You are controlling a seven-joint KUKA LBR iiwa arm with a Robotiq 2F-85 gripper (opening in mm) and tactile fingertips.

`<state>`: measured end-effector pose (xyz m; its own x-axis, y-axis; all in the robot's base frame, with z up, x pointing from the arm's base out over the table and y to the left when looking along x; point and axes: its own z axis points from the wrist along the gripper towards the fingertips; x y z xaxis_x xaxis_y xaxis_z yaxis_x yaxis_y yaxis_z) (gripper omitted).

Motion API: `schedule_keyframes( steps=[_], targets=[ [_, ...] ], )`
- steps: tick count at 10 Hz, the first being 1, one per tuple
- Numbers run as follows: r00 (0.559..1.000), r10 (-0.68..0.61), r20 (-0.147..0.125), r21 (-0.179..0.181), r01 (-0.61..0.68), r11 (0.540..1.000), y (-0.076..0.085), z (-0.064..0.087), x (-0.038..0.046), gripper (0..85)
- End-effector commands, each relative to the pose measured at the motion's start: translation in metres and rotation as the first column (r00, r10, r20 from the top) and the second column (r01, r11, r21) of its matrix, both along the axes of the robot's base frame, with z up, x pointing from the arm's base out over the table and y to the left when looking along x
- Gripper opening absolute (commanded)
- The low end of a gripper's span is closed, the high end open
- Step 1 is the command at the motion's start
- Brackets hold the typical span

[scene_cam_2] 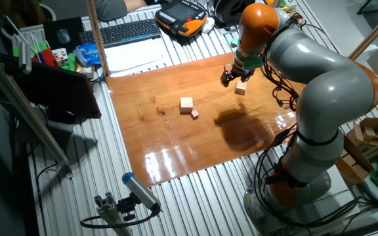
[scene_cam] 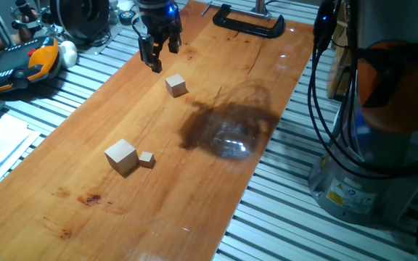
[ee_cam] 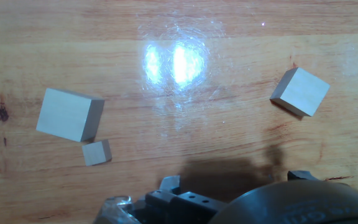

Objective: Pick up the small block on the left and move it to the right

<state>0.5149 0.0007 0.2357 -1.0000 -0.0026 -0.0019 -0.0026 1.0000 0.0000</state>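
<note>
End effector (scene_cam: pixel 157 52): open, holding nothing.
Small block (scene_cam: pixel 175 85): on the surface (scene_cam: pixel 216 181), well below the end effector, ungrasped.
Progress: early; grasp, lift, move all left.

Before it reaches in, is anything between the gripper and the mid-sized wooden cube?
Nothing visible. The open gripper hangs well above the mid-sized wooden cube; the bigger cube and the tiny cube sit well away from both.

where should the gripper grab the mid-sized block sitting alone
Grip the mid-sized block across two opposite upright faces, coming straight down from above. It lies flat on the table, apart from the other two blocks, so every side is free. In the hand view it sits turned, so rotating the gripper to match probably helps.
</note>
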Motion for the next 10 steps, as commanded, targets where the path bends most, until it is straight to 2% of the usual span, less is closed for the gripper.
schedule_keyframes(
  steps=[1, 8, 10],
  targets=[
    [0.902, 0.341, -0.265, -0.046, -0.365, 0.930, 0.0000, 0.0001, 0.0000, 0.7],
    [0.902, 0.343, -0.260, -0.046, -0.367, 0.929, -0.0002, 0.0002, -0.0003, 0.7],
    [0.906, 0.344, -0.247, -0.048, -0.366, 0.929, -0.0005, 0.0004, -0.0015, 0.7]
  ],
)
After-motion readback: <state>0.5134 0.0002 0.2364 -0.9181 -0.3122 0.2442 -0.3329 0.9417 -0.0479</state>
